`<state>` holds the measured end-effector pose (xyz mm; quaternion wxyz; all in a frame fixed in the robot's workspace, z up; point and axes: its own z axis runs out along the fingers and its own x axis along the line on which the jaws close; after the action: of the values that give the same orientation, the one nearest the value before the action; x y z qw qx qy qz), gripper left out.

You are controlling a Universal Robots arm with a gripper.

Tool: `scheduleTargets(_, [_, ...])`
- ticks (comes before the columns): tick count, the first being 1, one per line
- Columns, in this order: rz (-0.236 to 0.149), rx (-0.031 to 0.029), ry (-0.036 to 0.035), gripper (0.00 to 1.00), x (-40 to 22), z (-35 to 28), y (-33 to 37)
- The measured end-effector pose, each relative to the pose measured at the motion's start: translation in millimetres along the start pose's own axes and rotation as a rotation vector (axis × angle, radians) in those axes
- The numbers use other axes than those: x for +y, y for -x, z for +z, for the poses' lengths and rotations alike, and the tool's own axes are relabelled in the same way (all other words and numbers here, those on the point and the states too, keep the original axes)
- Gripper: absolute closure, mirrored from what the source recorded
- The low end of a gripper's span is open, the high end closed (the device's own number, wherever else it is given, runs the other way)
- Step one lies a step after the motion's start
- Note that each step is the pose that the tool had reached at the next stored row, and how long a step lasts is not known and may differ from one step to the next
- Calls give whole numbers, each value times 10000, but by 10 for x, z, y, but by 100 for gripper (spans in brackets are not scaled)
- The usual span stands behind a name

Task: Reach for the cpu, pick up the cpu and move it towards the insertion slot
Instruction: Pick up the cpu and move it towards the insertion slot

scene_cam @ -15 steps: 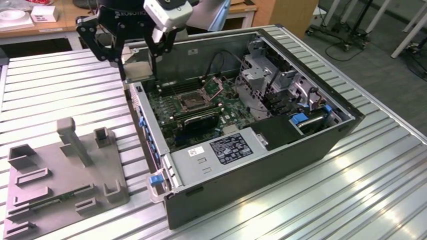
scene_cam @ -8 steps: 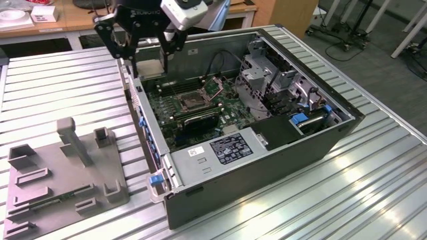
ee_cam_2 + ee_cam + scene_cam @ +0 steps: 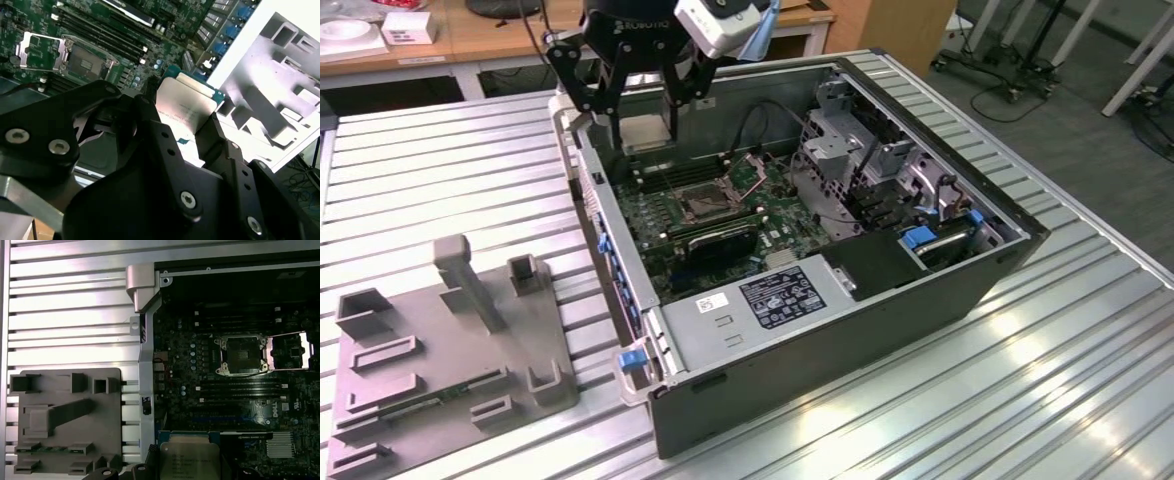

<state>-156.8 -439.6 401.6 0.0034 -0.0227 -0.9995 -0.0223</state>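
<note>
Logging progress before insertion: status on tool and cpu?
Tool shut on cpu, held above the open case. Slot open, lid up. Nothing between them.

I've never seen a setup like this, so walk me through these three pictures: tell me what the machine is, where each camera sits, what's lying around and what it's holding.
The machine is one robot arm with a black gripper. The exterior view comes from a camera off the arm; both wrist views come from cameras riding on the arm. On a ribbed metal table lies an open computer case, and beside it a grey plastic tray. The gripper is shut on the cpu, a small square chip with a silvery top, held above the case. Inside the case, on the green board, the insertion slot is a dark square socket in a metal frame with its cover flipped open.
</note>
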Motion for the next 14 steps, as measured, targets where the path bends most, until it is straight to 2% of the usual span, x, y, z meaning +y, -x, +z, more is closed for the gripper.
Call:
scheduleTargets(10, [-1,1,-2,45,0,2,1])
scheduleTargets(14, [-1,-1,-34,45,0,3,1])
